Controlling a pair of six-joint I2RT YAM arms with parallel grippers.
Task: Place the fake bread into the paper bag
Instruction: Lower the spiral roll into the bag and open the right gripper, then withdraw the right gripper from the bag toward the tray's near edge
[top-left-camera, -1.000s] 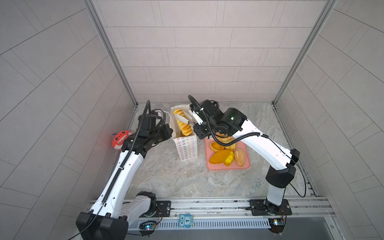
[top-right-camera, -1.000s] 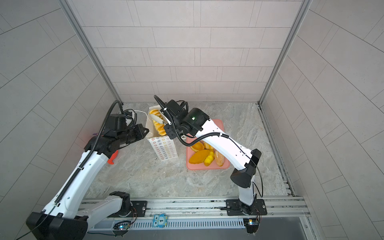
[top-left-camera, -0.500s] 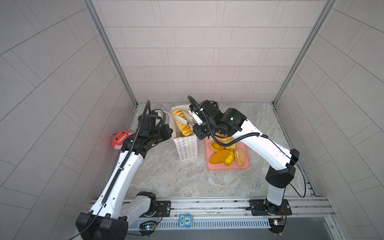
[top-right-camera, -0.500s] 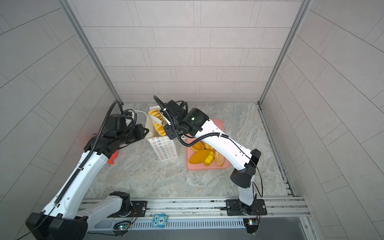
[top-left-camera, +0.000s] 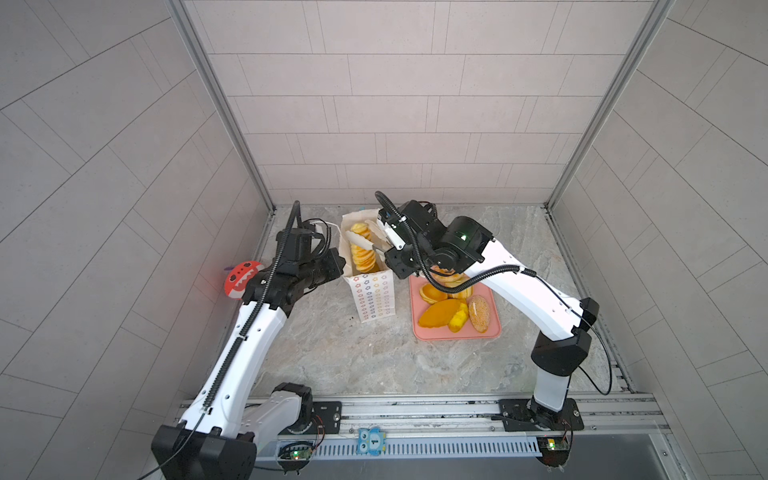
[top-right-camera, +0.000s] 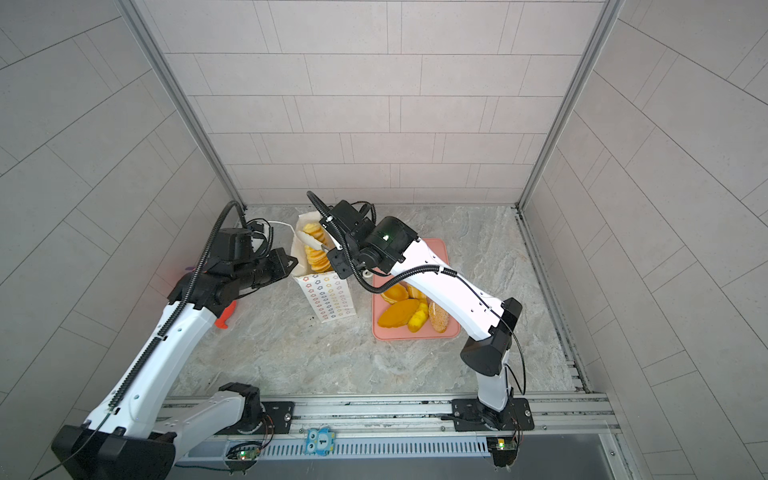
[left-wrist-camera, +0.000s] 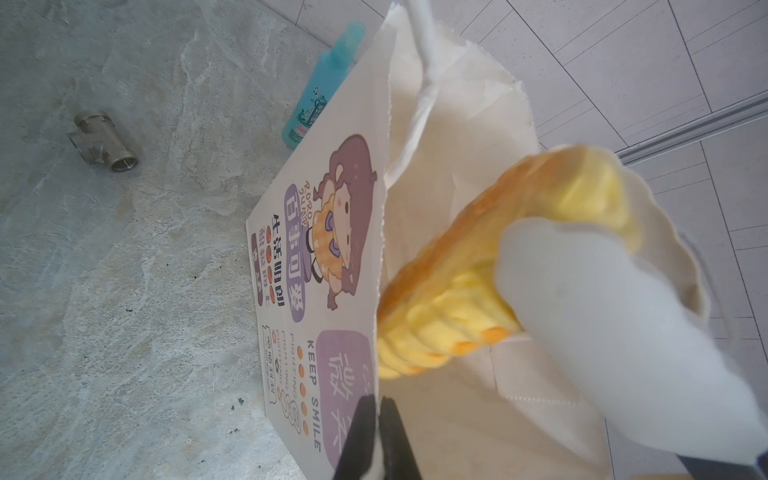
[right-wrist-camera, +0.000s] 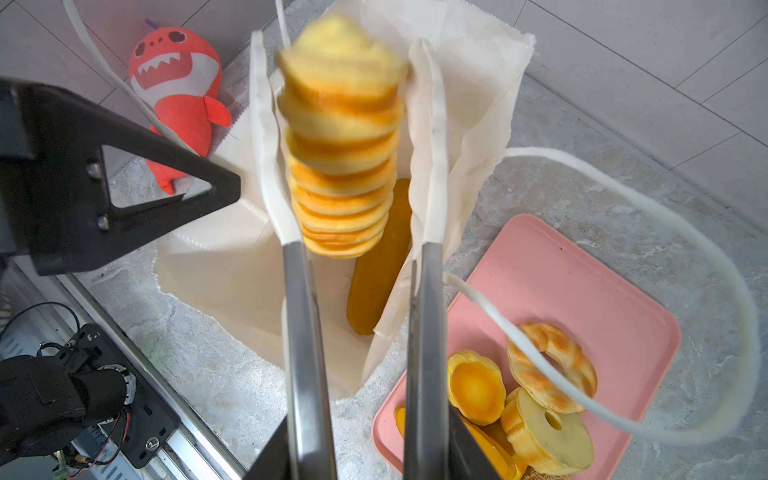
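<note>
Right claw (right-wrist-camera: 337, 39) just opened, ridged loaf (right-wrist-camera: 340, 166) dropping into paper bag (right-wrist-camera: 478, 83) the left claw (left-wrist-camera: 377, 405) pinches; 1 long loaf (right-wrist-camera: 380, 266) inside, tray (right-wrist-camera: 561, 270) still loaded.

Left arm (top-left-camera: 257, 332) comes at the paper bag (top-left-camera: 374, 297) from the side, forearm close to level, and the left gripper (left-wrist-camera: 376, 436) is pinched tight on the bag's rim. Right arm (top-left-camera: 528, 291) arches up and over, wrist bent down above the bag's mouth. The right gripper (right-wrist-camera: 338, 41) points into the opening, jaws parted, white-padded fingers (right-wrist-camera: 432, 145) spread over it.
</note>
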